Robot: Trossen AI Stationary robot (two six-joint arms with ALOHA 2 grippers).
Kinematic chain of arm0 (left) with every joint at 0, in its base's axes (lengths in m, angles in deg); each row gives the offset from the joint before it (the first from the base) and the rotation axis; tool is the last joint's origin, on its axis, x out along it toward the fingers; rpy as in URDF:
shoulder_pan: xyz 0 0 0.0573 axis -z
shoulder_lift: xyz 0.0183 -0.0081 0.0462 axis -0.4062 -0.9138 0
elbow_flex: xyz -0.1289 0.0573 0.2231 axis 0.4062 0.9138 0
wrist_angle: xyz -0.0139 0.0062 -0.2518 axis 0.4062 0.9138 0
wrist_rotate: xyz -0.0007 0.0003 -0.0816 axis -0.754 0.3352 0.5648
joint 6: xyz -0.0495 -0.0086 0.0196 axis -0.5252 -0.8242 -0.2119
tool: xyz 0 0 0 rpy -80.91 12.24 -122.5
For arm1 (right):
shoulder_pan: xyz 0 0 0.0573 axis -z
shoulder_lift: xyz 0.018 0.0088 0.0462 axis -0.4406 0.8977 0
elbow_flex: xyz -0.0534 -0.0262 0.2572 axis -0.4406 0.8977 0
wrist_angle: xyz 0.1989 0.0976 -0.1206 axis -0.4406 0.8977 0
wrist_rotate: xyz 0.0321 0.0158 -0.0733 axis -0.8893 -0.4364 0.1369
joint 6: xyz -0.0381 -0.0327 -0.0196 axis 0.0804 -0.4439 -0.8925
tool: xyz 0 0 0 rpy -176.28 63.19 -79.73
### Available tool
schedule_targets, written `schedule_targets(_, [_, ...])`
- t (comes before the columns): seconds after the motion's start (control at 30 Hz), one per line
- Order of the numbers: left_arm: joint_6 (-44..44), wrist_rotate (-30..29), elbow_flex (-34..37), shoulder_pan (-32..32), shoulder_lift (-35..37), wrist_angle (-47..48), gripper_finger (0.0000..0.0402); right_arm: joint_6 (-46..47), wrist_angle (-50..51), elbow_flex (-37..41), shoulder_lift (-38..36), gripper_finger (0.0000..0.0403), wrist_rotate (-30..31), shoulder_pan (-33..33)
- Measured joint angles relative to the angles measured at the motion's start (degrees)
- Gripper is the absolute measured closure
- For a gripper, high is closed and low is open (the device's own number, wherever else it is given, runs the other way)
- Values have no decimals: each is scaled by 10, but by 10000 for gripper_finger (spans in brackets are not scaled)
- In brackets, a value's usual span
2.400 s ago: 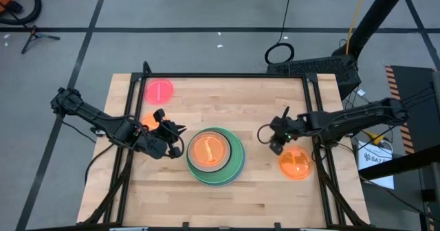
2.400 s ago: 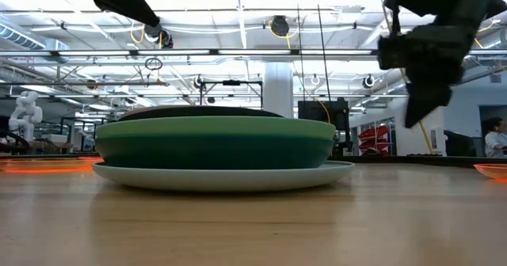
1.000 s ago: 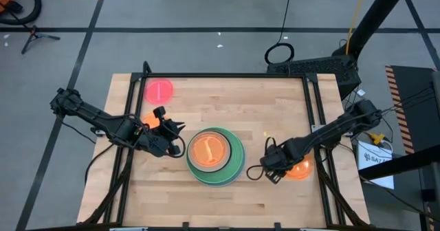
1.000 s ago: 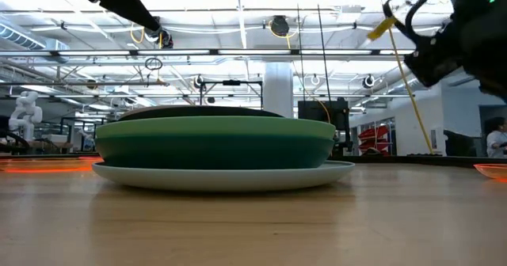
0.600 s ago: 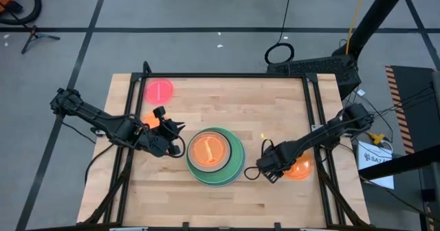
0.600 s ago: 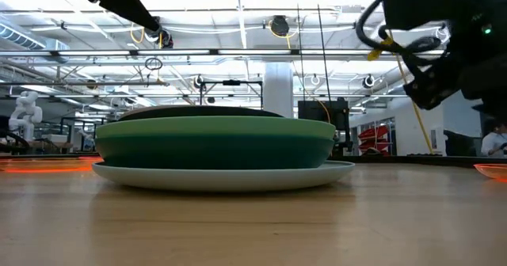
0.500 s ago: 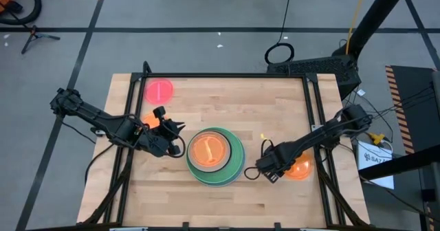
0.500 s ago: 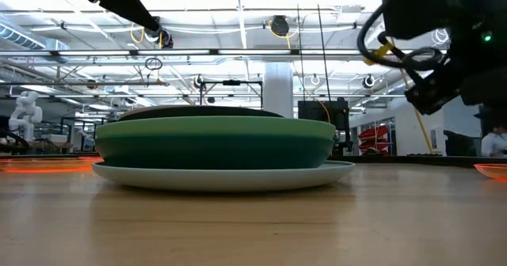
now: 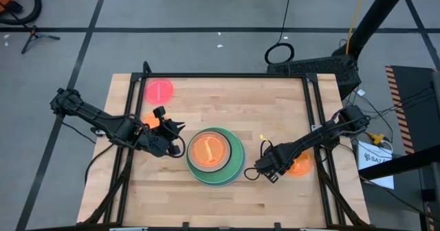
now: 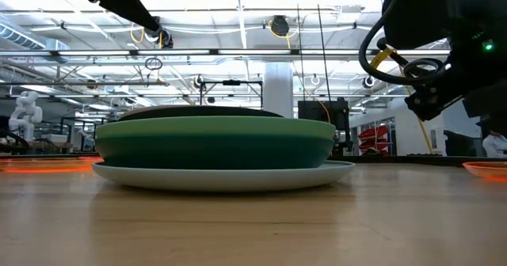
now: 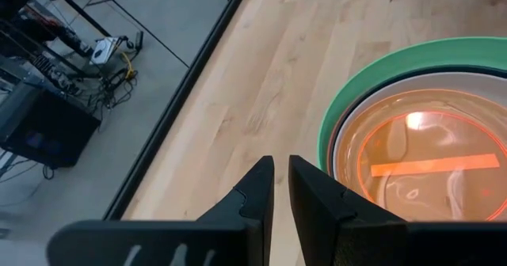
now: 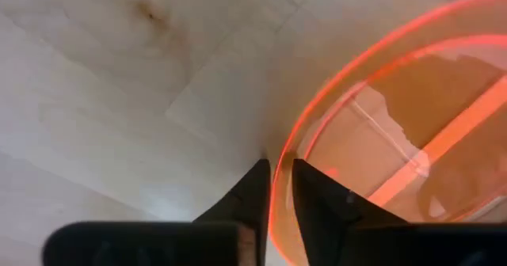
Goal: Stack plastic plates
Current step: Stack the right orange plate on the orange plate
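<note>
Most plates sit stacked [image 9: 215,155]; right end effector [image 12: 281,188] nearly closed, pinching an orange plate's [image 12: 396,131] rim; pink plate [image 9: 159,90] left.

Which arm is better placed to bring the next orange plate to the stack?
Right. The right gripper is at the rim of the loose orange plate. The left gripper waits beside the stack.

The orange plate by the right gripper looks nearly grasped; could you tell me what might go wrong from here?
1. The right gripper has its jaws nearly shut at the thin rim of the orange plate; a shallow pinch could slip off.
2. That plate lies near the table's right edge, so a push might slide it outward.
3. Carrying it to the stack risks a tilted landing on the orange plate already on top.
</note>
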Motion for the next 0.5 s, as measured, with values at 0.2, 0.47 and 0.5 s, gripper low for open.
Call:
schedule_targets(0.2, [-1,0,0,0,0,0,352,-14,1,0,0,393,1,0])
schedule_targets(0.47, [-1,0,0,0,0,0,352,-77,52,-38,0,400,20,2])
schedule_targets(0.5, [-1,0,0,0,0,0,352,-88,65,-51,0,401,35,3])
